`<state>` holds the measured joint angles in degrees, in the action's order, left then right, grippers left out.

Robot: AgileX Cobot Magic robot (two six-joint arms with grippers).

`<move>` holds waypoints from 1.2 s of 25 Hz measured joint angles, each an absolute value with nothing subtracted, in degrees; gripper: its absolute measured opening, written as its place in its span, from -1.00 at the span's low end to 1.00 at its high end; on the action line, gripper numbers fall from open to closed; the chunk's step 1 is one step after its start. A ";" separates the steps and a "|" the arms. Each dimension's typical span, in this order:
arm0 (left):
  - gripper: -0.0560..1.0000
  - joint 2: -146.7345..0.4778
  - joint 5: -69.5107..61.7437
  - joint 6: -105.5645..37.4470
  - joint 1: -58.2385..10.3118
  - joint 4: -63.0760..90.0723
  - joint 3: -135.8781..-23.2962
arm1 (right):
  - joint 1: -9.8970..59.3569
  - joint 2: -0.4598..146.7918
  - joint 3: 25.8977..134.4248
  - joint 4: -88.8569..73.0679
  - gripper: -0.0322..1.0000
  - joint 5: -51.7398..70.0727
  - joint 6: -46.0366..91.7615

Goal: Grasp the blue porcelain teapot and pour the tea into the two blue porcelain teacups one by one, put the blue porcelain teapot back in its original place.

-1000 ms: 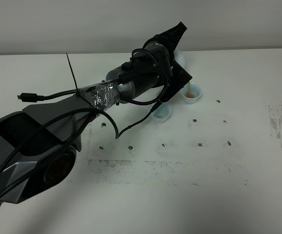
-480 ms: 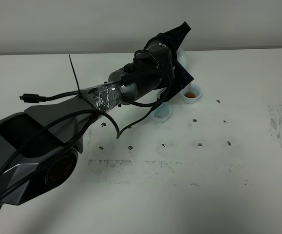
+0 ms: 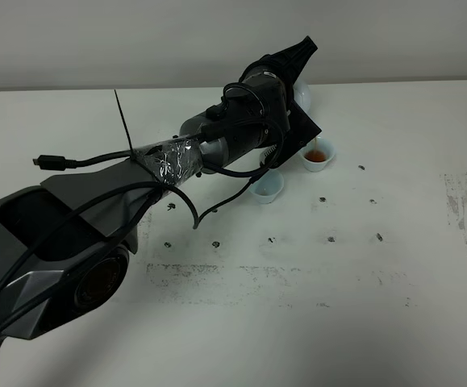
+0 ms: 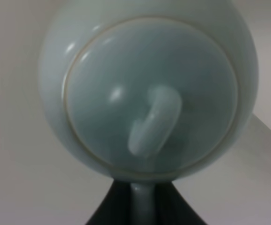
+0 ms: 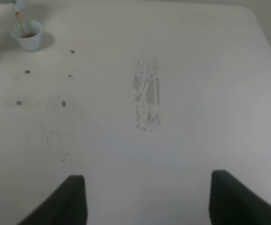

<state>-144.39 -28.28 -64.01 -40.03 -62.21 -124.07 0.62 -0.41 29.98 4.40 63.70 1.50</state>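
1. Left fingers (image 4: 111, 213) are clamping the small handle of the blue porcelain teapot (image 4: 149, 89) — the pot is hanging just ahead of the fingertips, off the table (image 3: 378, 266), tipped spout-down.
2. Tea (image 5: 18, 18) is running in a thin amber stream into the first teacup (image 3: 317, 156), which is standing below the pot, just beyond the fingertips; the first pour is looking underway.
3. The second teacup (image 3: 267, 185) is waiting just beside it, back under the wrist, apparently empty.
4. Right fingers (image 5: 72, 201) are hanging spread wide, holding nothing, well apart from both cups.
5. The next move, as I am judging it — levelling the pot to stop the stream, then drawing it back over the second teacup and tipping gently again.
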 joint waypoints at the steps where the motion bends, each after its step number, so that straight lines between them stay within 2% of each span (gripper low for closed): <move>1: -0.88 -144.39 -28.28 -64.01 -40.03 -62.26 -124.07 | 0.62 -0.41 29.98 4.40 0.10 63.70 1.50; 30: -0.88 -144.39 -27.41 -64.23 -40.03 -64.76 -124.07 | 0.62 -0.41 29.98 4.40 0.10 63.70 1.50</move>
